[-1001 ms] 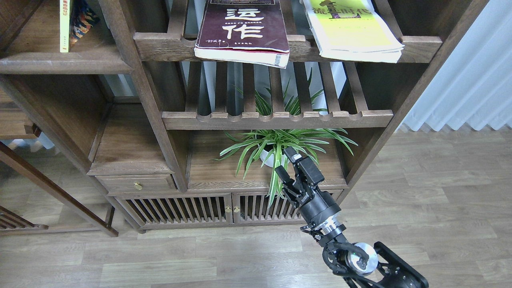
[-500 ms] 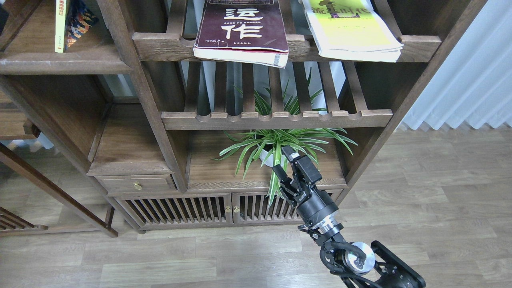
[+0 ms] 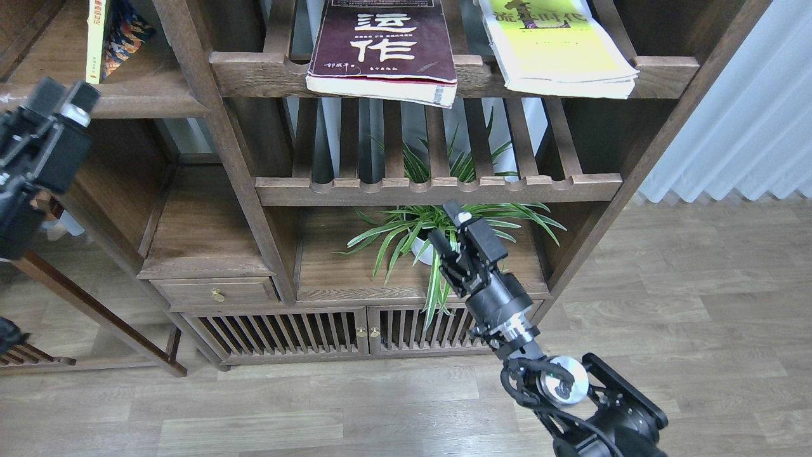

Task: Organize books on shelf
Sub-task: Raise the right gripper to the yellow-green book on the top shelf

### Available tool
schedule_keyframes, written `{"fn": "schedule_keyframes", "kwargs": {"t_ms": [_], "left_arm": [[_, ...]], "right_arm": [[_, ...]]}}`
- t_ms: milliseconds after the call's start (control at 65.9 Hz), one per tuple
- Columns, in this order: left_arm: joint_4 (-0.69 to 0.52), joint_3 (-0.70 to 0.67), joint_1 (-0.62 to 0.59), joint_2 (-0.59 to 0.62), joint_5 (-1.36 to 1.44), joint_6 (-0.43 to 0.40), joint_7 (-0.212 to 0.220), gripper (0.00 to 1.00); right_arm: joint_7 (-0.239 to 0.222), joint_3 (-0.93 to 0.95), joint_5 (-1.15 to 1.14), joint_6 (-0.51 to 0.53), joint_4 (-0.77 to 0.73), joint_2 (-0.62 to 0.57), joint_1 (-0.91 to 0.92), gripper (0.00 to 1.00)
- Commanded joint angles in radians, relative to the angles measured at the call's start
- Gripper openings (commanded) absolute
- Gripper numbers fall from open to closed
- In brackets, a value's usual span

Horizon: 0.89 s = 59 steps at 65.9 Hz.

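Maroon book (image 3: 384, 51) and yellow-green book (image 3: 558, 54) lay flat on the top slatted rack (image 3: 266, 73), small book (image 3: 111, 38) stood on the solid brown shelf (image 3: 139, 105), right gripper (image 3: 447, 228) empty with fingers apart by the green plant (image 3: 444, 222), left gripper (image 3: 60, 101) near the shelf edge, fingers too blurry to tell.

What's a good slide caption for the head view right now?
Both grippers, left gripper and right gripper, raised toward the shelf, maroon book and yellow-green book lying flat on a slatted rack.
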Motion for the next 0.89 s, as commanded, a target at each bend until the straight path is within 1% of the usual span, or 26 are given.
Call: {"fn": "schedule_keyframes", "kwargs": {"t_ms": [0, 121, 167, 182, 349, 394, 470, 698, 880], "left_arm": [[0.018, 0.008, 0.034, -0.059, -0.001, -0.001, 0.012, 0.81], [0.032, 0.013, 0.077, -0.115, 0.001, -0.001, 0.030, 0.82], [0.038, 0.016, 0.088, -0.135, -0.001, -0.001, 0.033, 0.83], [0.044, 0.028, 0.100, -0.149, -0.001, -0.001, 0.033, 0.85], [0.049, 0.039, 0.118, -0.161, -0.001, -0.001, 0.035, 0.85], [0.049, 0.041, 0.117, -0.172, -0.001, -0.001, 0.039, 0.85], [0.051, 0.045, 0.111, -0.185, -0.001, -0.001, 0.051, 0.85], [0.054, 0.041, 0.105, -0.188, -0.001, -0.001, 0.056, 0.86], [0.058, 0.022, 0.102, -0.180, 0.001, -0.001, 0.055, 0.87]], "right_arm": [[-0.001, 0.000, -0.001, 0.000, 0.001, -0.008, 0.001, 0.94], [-0.002, 0.000, -0.001, 0.000, 0.004, -0.041, 0.001, 0.94], [-0.002, -0.002, -0.002, 0.000, 0.007, -0.072, 0.004, 0.94], [0.001, -0.002, -0.001, 0.000, 0.008, -0.122, 0.001, 0.94], [0.002, 0.004, 0.004, 0.000, 0.057, -0.228, -0.001, 0.94], [0.002, 0.015, 0.007, 0.000, 0.088, -0.273, -0.001, 0.93], [0.002, 0.046, 0.010, 0.000, 0.108, -0.311, -0.001, 0.93], [0.002, 0.161, 0.018, 0.000, 0.145, -0.340, 0.013, 0.93], [0.002, 0.164, 0.010, 0.000, 0.174, -0.351, 0.064, 0.93]]}}
